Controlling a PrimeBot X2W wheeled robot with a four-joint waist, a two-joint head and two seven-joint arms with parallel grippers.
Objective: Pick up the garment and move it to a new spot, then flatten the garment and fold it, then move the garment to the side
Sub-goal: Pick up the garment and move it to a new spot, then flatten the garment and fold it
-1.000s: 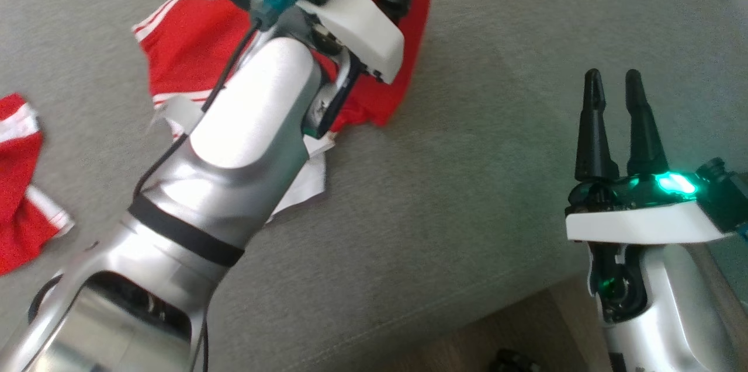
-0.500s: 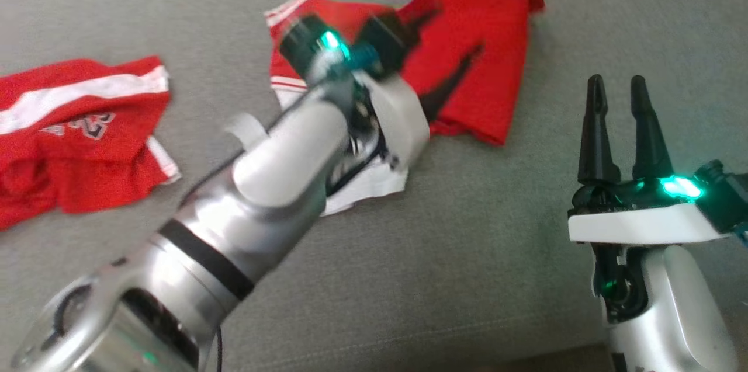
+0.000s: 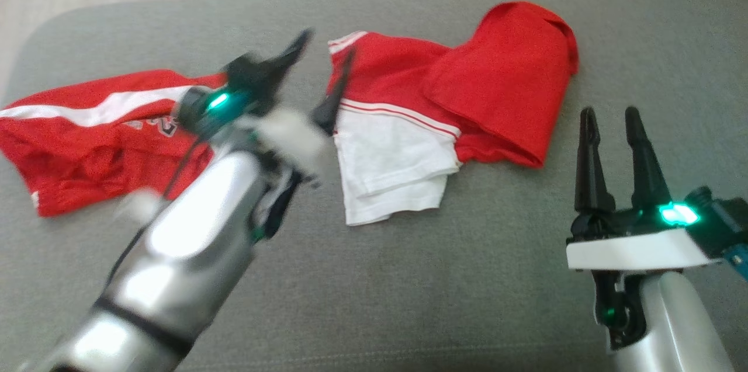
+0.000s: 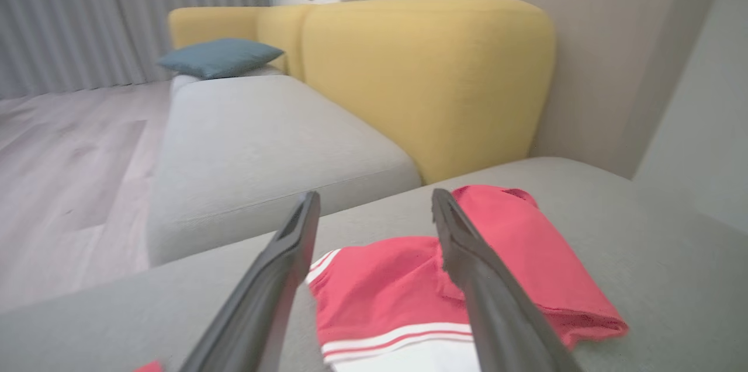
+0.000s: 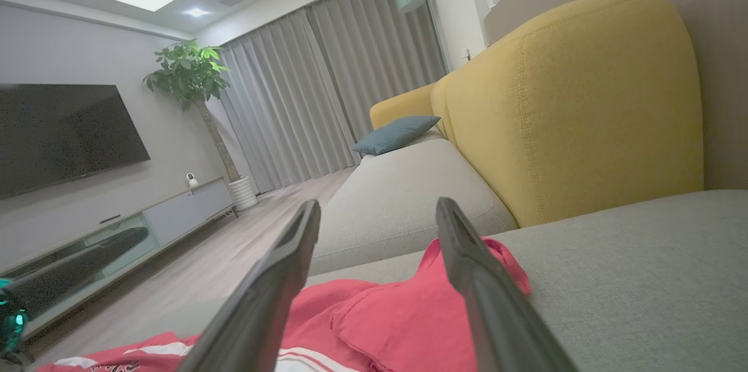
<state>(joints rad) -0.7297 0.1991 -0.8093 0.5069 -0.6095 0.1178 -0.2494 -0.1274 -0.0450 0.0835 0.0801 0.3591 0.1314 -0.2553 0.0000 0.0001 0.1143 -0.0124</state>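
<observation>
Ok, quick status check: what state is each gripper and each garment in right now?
left gripper: open, empty, blurred, by the garment's left edge.
right gripper: open, empty, apart from the cloth.
red and white garment: lying on the grey sofa, red part doubled over, held by neither gripper.
second red garment: crumpled on the sofa at the left, not held.

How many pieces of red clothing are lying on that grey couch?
2. A red garment with a white stripe lies at the left, partly behind the robot's left arm; a red-and-white garment lies in the middle. The arm may hide more.
</observation>
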